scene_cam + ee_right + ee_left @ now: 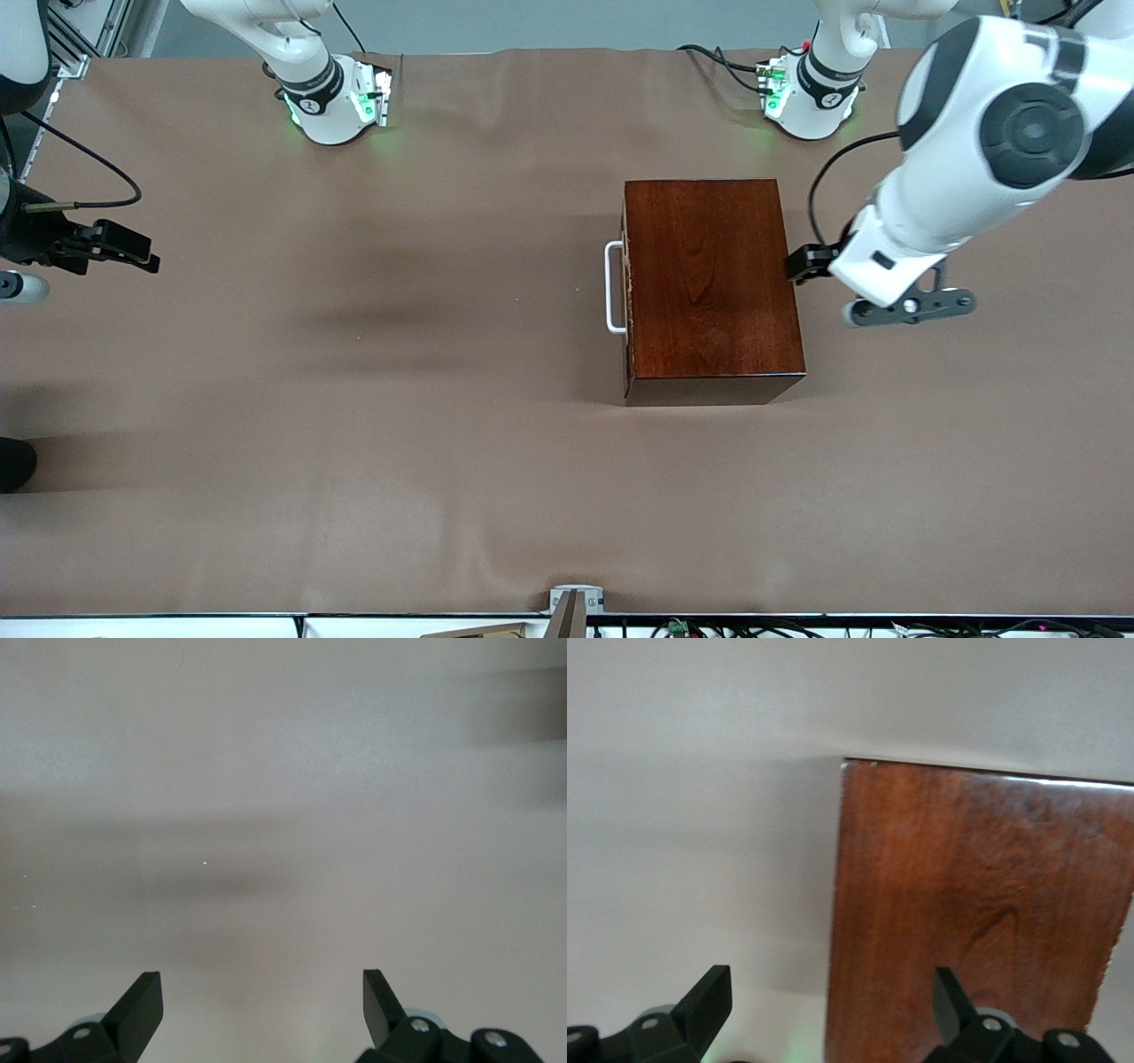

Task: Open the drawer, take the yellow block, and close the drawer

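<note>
The dark reddish-brown box (709, 275) stands on the table nearer the left arm's end. Its drawer (627, 292) is shut, and the white bar handle (614, 288) faces the right arm's end. The yellow block is hidden. My left gripper (808, 264) hangs open over the box's edge at the left arm's end. In the left wrist view the box top (974, 921) lies under the open left gripper (833, 992), which holds nothing. My right gripper (120, 246) waits at the right arm's end, open over bare table (263, 992).
Brown cloth (354, 399) covers the table. Both arm bases (332, 97) (811, 93) stand along the edge farthest from the front camera, with cables beside them. A small bracket (576, 607) sits at the nearest table edge.
</note>
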`<move>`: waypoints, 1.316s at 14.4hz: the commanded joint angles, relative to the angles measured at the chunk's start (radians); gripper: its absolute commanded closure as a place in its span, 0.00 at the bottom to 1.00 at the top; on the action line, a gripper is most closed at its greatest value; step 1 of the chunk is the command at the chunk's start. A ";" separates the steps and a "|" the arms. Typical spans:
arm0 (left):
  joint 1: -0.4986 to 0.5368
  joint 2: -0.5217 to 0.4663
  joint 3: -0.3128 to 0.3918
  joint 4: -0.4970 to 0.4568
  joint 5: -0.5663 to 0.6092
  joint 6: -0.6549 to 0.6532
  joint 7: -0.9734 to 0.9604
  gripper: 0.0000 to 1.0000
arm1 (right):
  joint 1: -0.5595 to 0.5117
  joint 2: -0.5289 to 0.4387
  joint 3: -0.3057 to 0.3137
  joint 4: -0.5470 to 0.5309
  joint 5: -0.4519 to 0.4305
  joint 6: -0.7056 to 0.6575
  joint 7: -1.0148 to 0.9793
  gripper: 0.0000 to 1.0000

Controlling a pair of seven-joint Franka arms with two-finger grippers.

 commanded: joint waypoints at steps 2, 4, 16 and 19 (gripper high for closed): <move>-0.064 0.057 0.004 0.054 0.034 0.006 -0.103 0.00 | -0.005 -0.013 0.009 -0.008 -0.010 -0.006 0.012 0.00; -0.094 0.081 0.006 0.073 0.034 0.008 -0.147 0.00 | -0.005 -0.014 0.009 -0.008 -0.010 -0.006 0.012 0.00; -0.256 0.201 0.006 0.119 0.077 0.094 -0.385 0.00 | -0.005 -0.014 0.009 -0.010 -0.010 -0.006 0.012 0.00; -0.336 0.267 0.012 0.171 0.106 0.120 -0.468 0.00 | -0.007 -0.013 0.009 -0.010 -0.010 -0.006 0.012 0.00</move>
